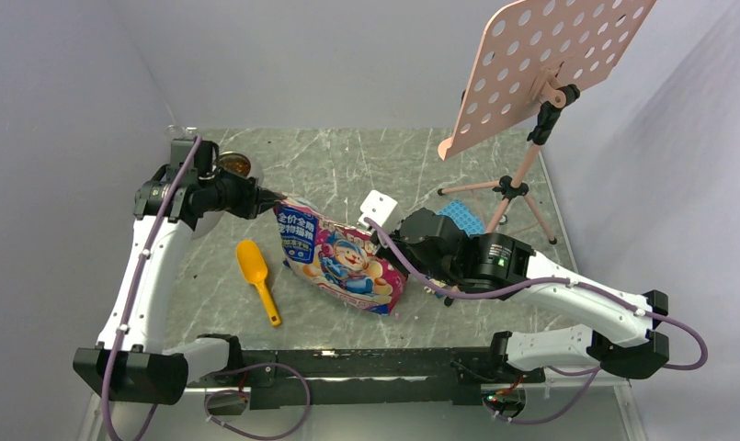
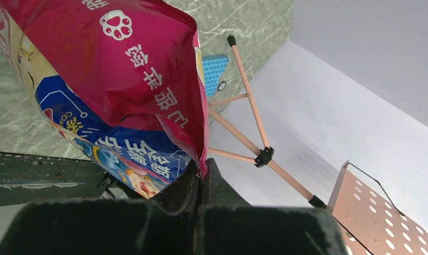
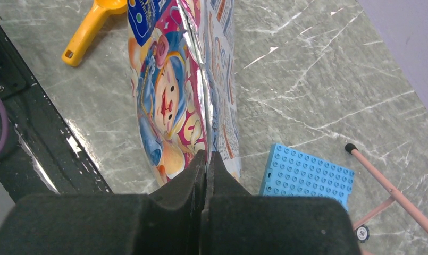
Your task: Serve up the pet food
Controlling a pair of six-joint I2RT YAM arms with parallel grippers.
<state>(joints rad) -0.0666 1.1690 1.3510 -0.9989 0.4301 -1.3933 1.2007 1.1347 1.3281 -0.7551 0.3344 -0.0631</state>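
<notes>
The glossy pink cartoon-printed pouch (image 1: 338,257) stands between both arms on the middle of the table. My left gripper (image 1: 272,198) is shut on its upper left corner; in the left wrist view the pink edge (image 2: 201,154) is pinched between the black fingers. My right gripper (image 1: 384,241) is shut on the opposite end, on the pouch's silver seam (image 3: 203,106). Any pet food inside the pouch is hidden. A steel bowl (image 1: 234,166) behind my left wrist holds something brown that looks like pet food.
An orange-yellow scoop (image 1: 256,271) lies on the table left of the pouch. A blue studded plate (image 1: 462,219) lies at the back right, beside the tripod (image 1: 508,188) of a pink perforated stand (image 1: 550,64). The black arm rail (image 1: 347,367) runs along the near edge.
</notes>
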